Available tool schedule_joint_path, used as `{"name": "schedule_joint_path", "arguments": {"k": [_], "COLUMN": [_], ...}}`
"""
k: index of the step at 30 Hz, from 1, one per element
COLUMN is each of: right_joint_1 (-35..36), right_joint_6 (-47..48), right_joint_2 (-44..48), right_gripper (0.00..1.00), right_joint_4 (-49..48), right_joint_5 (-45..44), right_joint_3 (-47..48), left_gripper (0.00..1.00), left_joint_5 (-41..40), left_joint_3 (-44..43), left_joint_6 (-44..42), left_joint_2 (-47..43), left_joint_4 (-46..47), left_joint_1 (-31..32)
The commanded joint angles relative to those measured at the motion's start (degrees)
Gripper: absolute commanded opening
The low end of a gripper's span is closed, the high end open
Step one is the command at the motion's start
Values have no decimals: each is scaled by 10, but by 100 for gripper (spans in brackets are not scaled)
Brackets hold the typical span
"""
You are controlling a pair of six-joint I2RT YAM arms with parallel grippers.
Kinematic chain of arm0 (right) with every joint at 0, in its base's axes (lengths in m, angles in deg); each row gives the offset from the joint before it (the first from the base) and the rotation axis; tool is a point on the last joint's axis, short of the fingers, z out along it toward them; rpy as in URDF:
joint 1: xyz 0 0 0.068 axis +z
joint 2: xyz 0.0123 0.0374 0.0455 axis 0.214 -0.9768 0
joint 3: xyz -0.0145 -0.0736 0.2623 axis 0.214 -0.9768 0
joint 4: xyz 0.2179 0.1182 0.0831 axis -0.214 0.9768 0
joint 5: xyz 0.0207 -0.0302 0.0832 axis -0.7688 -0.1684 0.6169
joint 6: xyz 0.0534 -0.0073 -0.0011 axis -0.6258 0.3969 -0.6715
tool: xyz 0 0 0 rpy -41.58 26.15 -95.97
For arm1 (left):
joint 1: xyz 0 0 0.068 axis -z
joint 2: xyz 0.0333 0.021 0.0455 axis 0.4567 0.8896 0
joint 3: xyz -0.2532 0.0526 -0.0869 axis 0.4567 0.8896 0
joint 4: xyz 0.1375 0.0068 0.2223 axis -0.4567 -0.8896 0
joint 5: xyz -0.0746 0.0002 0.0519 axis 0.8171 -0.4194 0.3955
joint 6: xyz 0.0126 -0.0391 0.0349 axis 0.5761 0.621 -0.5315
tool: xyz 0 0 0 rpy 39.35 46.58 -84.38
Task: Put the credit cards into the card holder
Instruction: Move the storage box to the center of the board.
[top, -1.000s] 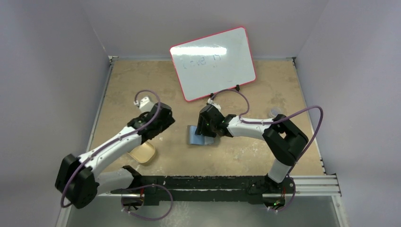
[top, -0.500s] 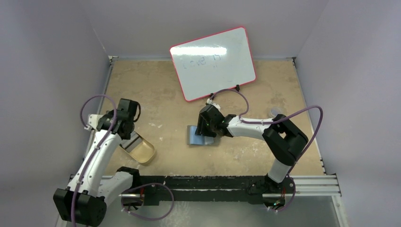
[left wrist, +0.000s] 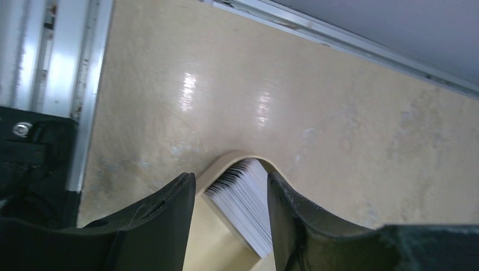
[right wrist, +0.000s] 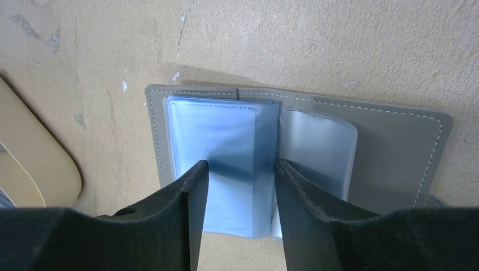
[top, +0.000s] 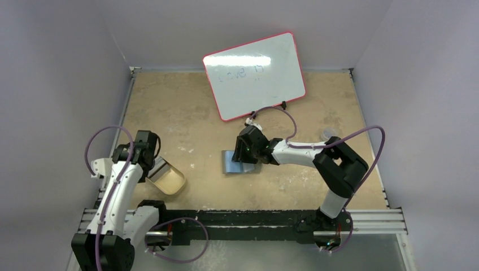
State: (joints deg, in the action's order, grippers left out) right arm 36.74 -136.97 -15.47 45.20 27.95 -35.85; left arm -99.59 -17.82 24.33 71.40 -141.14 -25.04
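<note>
Jaws: L gripper open well above credit cards, 8 o'clock of card holder | R gripper open on it | prog: seemingly none in yet

A tan, mottled tabletop, scuffed and flecked with pale marks, fills the bottom of a booth closed on three sides by plain, pale lavender-grey walls. A whiteboard with a red rim and faint writing stands askew at the back, and a ribbed aluminium rail runs along the near edge. In the left wrist view, soft light leaves two bright glints on the tabletop's smooth surface.
</note>
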Motion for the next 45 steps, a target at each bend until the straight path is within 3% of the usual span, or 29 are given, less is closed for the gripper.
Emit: {"name": "schedule_joint_path", "arguments": {"k": [1,7,11,15,28,45], "right_joint_1": [4,4,4,4,4,4], "right_joint_6": [11,10,10,9,5,5], "right_joint_2": [-9,-8,-6,-3,3,-2], "right_gripper": [50,49,49,49,49,48], "right_joint_4": [12,10,9,9,12,23], "right_joint_5": [14,22,21,21,21,14], "right_joint_3": [-25,-25,-22,-21,-27,-18], "left_gripper": [45,20,17,7,0,0], "left_joint_5": [-28,-10,41,90,159,211], "left_joint_3": [26,47,65,82,164,136], "left_joint_6": [41,47,20,16,-14,-138], "left_joint_2": [0,6,4,22,52,133], "left_joint_4": [-43,-37,9,44,178,370], "left_joint_1": [-10,-18,-24,-27,-28,-27]}}
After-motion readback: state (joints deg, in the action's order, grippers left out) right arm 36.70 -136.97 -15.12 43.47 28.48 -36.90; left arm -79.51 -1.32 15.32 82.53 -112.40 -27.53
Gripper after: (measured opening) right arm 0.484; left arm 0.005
